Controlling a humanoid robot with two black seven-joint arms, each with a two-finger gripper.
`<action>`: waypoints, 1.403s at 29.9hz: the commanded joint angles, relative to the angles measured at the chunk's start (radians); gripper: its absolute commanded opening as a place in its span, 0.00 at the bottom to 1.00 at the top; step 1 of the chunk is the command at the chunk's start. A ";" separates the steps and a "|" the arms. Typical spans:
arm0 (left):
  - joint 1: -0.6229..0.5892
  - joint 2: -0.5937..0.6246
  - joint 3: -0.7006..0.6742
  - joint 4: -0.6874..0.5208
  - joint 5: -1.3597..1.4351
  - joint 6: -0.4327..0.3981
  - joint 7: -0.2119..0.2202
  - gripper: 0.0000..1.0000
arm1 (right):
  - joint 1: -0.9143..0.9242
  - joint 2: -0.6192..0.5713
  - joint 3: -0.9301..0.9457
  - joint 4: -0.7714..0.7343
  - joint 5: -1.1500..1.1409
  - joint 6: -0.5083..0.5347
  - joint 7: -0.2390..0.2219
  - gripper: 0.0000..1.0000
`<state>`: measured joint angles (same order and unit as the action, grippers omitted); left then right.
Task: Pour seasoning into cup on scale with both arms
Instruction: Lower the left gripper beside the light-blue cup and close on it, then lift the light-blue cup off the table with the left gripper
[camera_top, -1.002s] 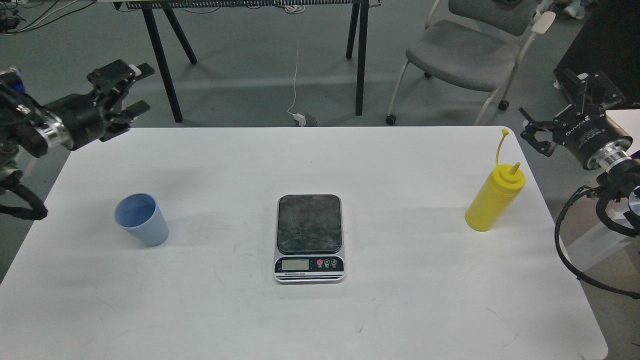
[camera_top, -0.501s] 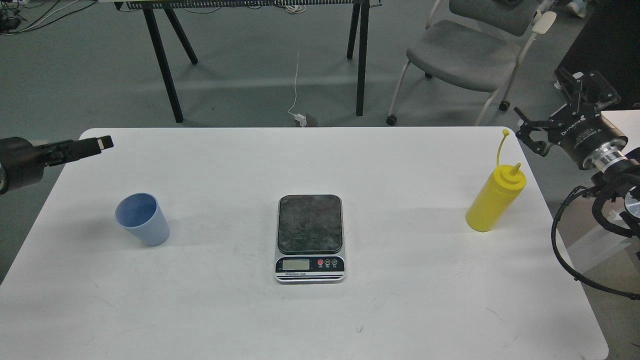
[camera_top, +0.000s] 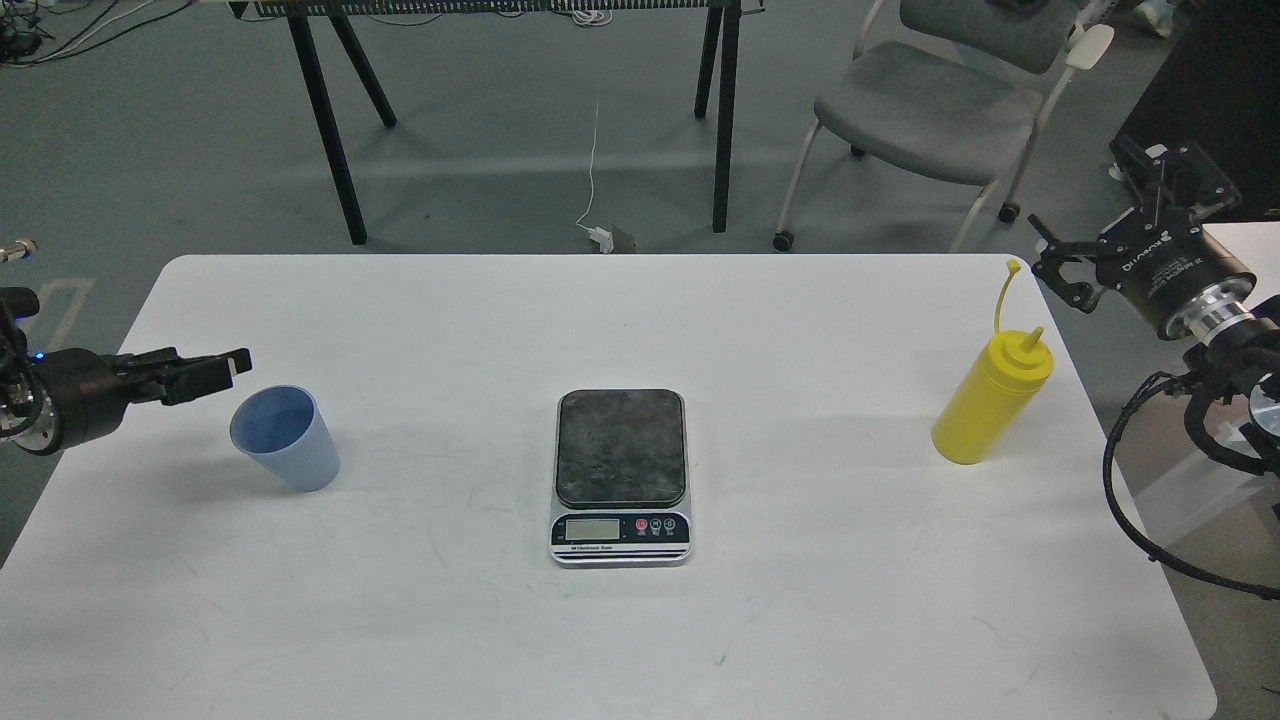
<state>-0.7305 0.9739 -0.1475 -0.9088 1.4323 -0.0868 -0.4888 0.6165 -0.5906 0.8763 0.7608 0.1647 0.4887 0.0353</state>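
The light-blue ribbed cup (camera_top: 285, 438) stands upright on the white table (camera_top: 640, 320) at the left. The scale (camera_top: 620, 475) lies in the middle with nothing on its dark plate. The yellow seasoning bottle (camera_top: 992, 405) stands at the right, its cap strap sticking up. My left gripper (camera_top: 215, 368) is low over the table's left edge, just left of and above the cup's rim. It is seen side-on, so its fingers cannot be told apart. My right gripper (camera_top: 1095, 215) is open and empty, beyond the table's right corner, up and right of the bottle.
A grey chair (camera_top: 930, 100) stands behind the table at the right. Black table legs (camera_top: 330, 130) and a white cable (camera_top: 592, 170) are on the floor behind. Black cables (camera_top: 1140, 500) hang from my right arm beside the table's right edge.
My left gripper has dropped from above the table's far-left corner to beside the cup and turned side-on. My right gripper shifted slightly and now holds still. Cup, scale and bottle have not moved.
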 joint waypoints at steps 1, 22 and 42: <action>0.016 -0.015 0.005 0.001 -0.004 0.004 0.000 1.00 | -0.001 0.002 0.000 0.000 -0.001 0.000 0.000 0.99; 0.132 -0.107 0.008 0.097 0.002 0.145 0.000 0.72 | -0.001 0.003 -0.003 0.002 -0.002 0.000 0.001 0.99; 0.131 -0.106 0.006 0.107 0.002 0.144 0.000 0.12 | -0.003 0.015 -0.007 -0.001 -0.004 0.000 0.001 0.99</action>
<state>-0.5994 0.8682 -0.1412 -0.8006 1.4314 0.0584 -0.4886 0.6122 -0.5791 0.8712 0.7591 0.1622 0.4887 0.0369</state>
